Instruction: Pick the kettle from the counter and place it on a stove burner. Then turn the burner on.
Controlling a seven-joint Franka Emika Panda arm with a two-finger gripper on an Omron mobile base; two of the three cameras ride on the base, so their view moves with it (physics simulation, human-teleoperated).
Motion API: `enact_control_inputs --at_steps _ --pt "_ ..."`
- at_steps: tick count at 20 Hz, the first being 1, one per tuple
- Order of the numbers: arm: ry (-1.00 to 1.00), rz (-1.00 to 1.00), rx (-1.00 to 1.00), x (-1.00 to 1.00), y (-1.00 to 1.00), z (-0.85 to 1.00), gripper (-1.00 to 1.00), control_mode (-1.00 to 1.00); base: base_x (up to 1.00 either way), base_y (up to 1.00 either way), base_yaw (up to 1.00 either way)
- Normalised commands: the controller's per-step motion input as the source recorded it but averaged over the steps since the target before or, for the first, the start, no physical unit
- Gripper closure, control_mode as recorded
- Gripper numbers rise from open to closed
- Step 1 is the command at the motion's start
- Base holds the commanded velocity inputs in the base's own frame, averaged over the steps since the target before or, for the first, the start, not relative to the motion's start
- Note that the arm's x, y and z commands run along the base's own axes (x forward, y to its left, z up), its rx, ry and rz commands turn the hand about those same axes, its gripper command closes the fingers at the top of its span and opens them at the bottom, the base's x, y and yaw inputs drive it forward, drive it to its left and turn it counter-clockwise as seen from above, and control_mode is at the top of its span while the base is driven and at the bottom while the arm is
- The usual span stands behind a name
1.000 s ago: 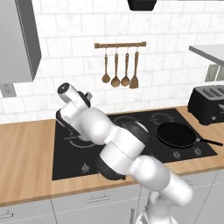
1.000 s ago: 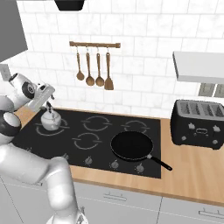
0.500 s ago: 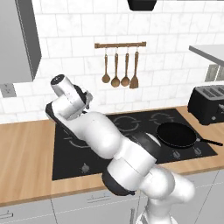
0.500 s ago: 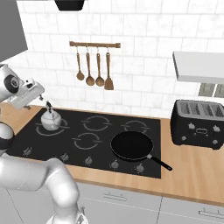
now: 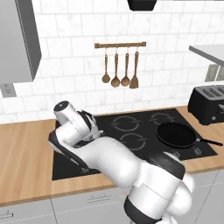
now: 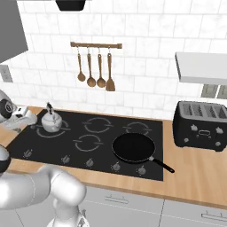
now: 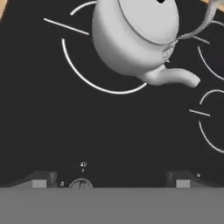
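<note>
The silver-grey kettle (image 6: pixel 52 123) stands upright on the back-left stove burner (image 6: pixel 41 133) of the black cooktop (image 6: pixel 102 146). In the hand view the kettle (image 7: pixel 135 35) is at the top with its spout (image 7: pixel 175 78) pointing right, and the burner ring (image 7: pixel 87 65) curves round its base. My gripper (image 6: pixel 27 118) hovers just left of the kettle, apart from it. It is open, and a stove knob on the black glass shows between its fingertips (image 7: pixel 41 179). From the left base camera my own arm hides the kettle, with the gripper (image 5: pixel 89 127) over the cooktop's left part. The wood counter (image 6: pixel 195 173) surrounds the cooktop.
A black frying pan (image 6: pixel 133 147) sits on the front-right burner, handle pointing right. A black toaster (image 6: pixel 201 126) stands on the counter at the right. A row of knobs (image 6: pixel 90 162) lines the cooktop's front edge. Wooden utensils (image 6: pixel 95 66) hang on the wall behind.
My hand has drawn back from above the kettle, moving left and lower. The kettle stays where it stood on the burner.
</note>
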Motion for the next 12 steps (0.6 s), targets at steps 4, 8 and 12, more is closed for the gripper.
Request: enact_control_inputs --at_steps 4,8,12 --pt "0.00 -0.56 0.49 -0.44 0.00 -0.94 -1.00 -1.00 0.00 0.00 0.00" --pt "0.04 -0.14 0.18 -0.02 0.00 -0.16 -1.00 -1.00 0.00 0.00 0.00" --pt "0.04 0.00 -0.02 0.00 0.00 -0.31 -1.00 -1.00 0.00 0.00 0.00"
